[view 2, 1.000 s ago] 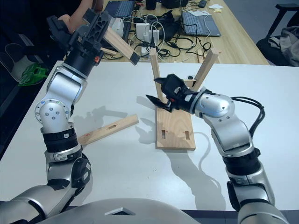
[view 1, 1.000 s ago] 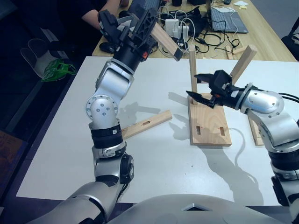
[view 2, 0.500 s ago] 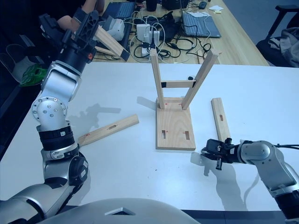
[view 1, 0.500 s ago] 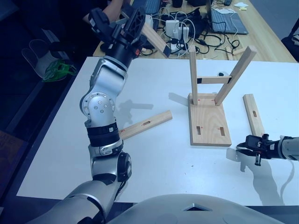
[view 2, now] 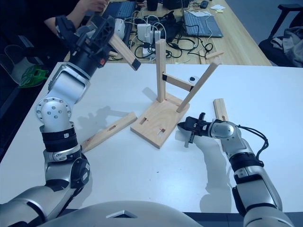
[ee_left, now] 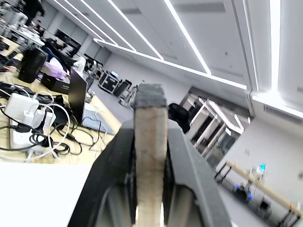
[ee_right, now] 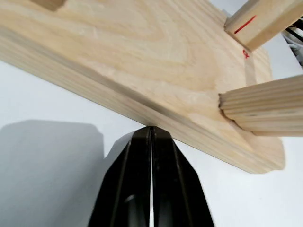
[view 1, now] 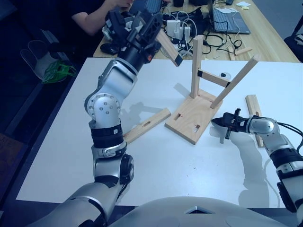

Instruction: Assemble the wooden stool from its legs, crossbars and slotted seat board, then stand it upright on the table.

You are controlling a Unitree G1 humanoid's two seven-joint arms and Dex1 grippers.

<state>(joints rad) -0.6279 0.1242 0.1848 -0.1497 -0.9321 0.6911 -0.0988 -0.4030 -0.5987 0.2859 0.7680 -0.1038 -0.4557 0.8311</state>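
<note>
While left gripper [view 1: 149, 29] clamps a raised crossbar [view 1: 170, 47], right gripper [view 1: 214, 122], closed, touches seat board [view 1: 187, 124] edge.

We log a white table [view 1: 189, 170], a pale seat board [view 1: 187, 122] with wavy brown grain and small red marks [ee_right: 240, 24], a pale crossbar [view 1: 166, 41] with a dark tip, and a black right gripper [ee_right: 150, 132].

The seat board [ee_right: 142, 56] is pale bare wood with clear grain, sanded smooth and matt, and the legs [view 1: 196, 66] standing in it are the same wood. The bar [ee_left: 149, 156] in the left gripper [view 1: 152, 29] is wood too, its end capped dark and rough. The right gripper [ee_right: 150, 130] has black, plastic-looking jaws with a slight sheen. The bench [view 1: 189, 179] is white, smooth and matt.
</note>
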